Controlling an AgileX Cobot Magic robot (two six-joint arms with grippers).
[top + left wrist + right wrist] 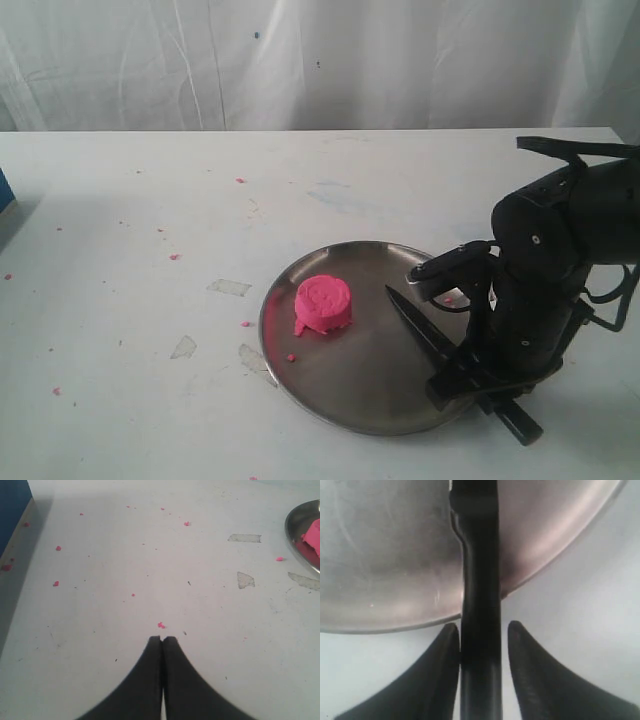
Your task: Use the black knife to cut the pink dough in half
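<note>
Backing the crumb-flecked white table (120, 200) — a creased white sheet (300, 60).

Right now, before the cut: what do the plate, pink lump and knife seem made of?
The plate is probably steel: brushed grey sheen with soft reflections. The pink dough looks soft and clay-like, matte, smeared at its base. The black knife is matte black with a faint glint; plastic or coated metal, I cannot tell.

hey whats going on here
The right gripper straddles the handle of the slim black knife, jaws open with a gap on one side. The knife lies across the rim of the round steel plate, tip toward the uncut bright pink dough puck. The left gripper sits shut over the white table.
</note>
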